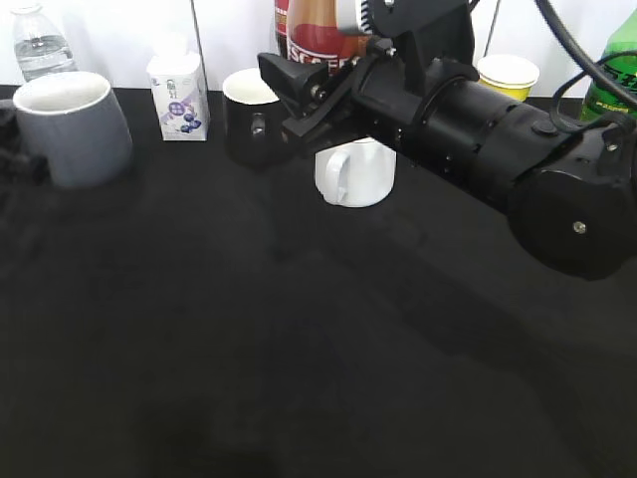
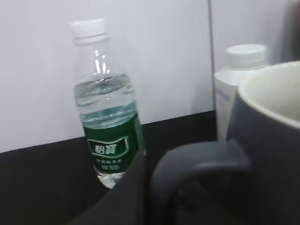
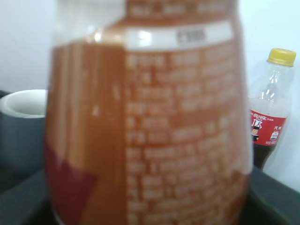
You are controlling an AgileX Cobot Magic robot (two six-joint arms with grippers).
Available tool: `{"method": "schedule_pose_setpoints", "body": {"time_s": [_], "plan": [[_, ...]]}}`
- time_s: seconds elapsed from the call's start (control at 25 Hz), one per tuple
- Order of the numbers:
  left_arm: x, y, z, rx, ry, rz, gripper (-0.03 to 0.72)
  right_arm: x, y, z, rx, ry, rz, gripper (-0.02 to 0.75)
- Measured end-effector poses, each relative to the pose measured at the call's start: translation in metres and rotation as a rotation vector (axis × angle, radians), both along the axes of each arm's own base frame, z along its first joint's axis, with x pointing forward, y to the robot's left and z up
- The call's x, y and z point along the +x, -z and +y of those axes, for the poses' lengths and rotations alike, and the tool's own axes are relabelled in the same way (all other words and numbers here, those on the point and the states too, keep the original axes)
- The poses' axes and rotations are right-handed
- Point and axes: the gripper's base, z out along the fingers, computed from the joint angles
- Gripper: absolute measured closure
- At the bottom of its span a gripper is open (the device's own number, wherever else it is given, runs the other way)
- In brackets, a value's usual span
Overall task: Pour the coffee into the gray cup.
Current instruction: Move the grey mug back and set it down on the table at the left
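The coffee (image 1: 320, 38) is a bottle of brown liquid with an orange and red label. It sits between the fingers of my right gripper (image 1: 299, 98) and fills the right wrist view (image 3: 150, 117). The gripper is shut on it, and its base is hidden. The gray cup (image 1: 70, 124) is held in the air over the far left of the black table. It also shows in the right wrist view (image 3: 21, 126). My left gripper (image 2: 140, 197) is at the cup's handle (image 2: 197, 161), with its fingers shut on the loop.
A water bottle (image 1: 40, 40), a milk carton (image 1: 179, 95), a black mug (image 1: 249, 118), a white mug (image 1: 356, 171), a yellow paper cup (image 1: 508, 75) and a green soda bottle (image 1: 612, 70) stand along the back. A cola bottle (image 3: 269, 126) stands behind the coffee.
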Motion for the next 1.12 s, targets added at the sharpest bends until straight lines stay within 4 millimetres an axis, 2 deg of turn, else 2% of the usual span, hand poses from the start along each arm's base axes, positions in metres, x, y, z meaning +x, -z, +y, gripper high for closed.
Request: {"method": "schedule_pose_setpoints", "body": {"time_s": [0.24, 0.44, 0.6, 0.76, 1.12], "plan": [[0.052, 0.035, 0.005, 0.002, 0.000, 0.017, 0.643, 0.000, 0.000, 0.000, 0.001, 0.000, 0.001, 0.206], [0.071, 0.045, 0.011, 0.002, -0.012, 0.002, 0.642, 0.000, 0.000, 0.000, 0.000, 0.001, 0.003, 0.206], [0.071, 0.054, 0.011, -0.009, -0.011, 0.015, 0.619, 0.000, 0.000, 0.000, 0.000, 0.001, 0.004, 0.206], [0.071, 0.052, 0.009, -0.009, 0.023, -0.009, 0.468, 0.000, 0.000, 0.000, 0.000, 0.001, 0.004, 0.207], [0.039, 0.062, 0.010, -0.044, -0.015, 0.066, 0.445, 0.000, 0.000, 0.000, -0.002, 0.001, 0.004, 0.208]]}}
